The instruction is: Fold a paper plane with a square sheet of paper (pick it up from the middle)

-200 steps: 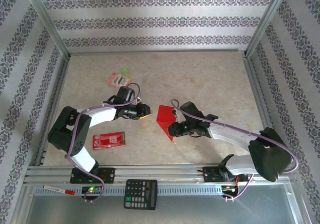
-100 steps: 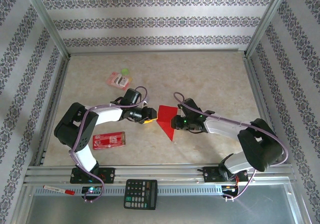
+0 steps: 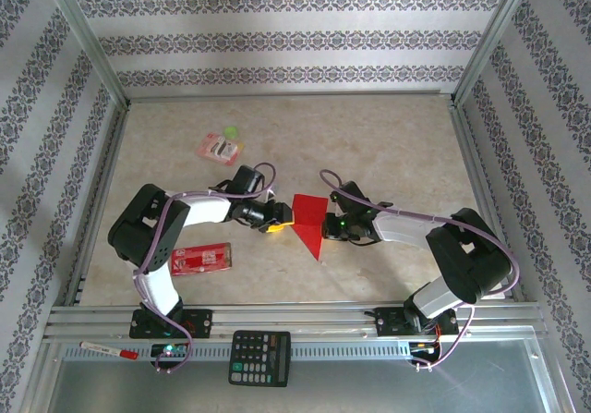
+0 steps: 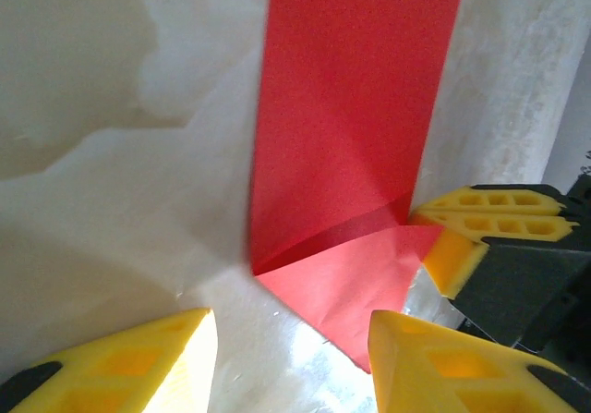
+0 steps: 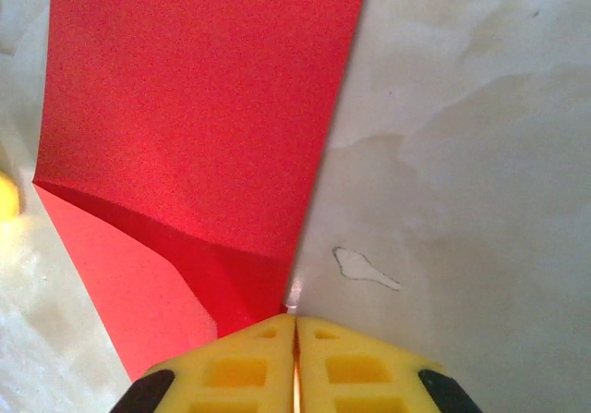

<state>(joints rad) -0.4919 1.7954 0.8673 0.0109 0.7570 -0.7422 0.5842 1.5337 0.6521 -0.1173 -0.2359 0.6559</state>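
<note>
The square sheet of paper [image 3: 309, 217] lies mid-table, bright red and partly folded, with a triangular flap pointing toward the near edge. In the left wrist view the paper [image 4: 351, 108] has a lighter flap [image 4: 342, 279] turned up. My left gripper [image 3: 277, 217] sits at its left edge and stands open [image 4: 288, 325], its right fingertip [image 4: 416, 348] beside the flap. My right gripper [image 3: 325, 224] is at the paper's right edge. Its jaws are pressed together [image 5: 295, 319] at the corner where the fold of the paper [image 5: 194, 99] ends.
A red printed packet [image 3: 201, 259] lies near the left arm's base. A pink and green packet [image 3: 220, 144] sits further back on the left. A calculator [image 3: 259, 358] and a pen [image 3: 109, 349] rest on the near rail. Patterned walls enclose the table.
My left gripper has slid right to the paper's edge and opened wider. My right gripper has moved up to the paper's right edge and closed there.
</note>
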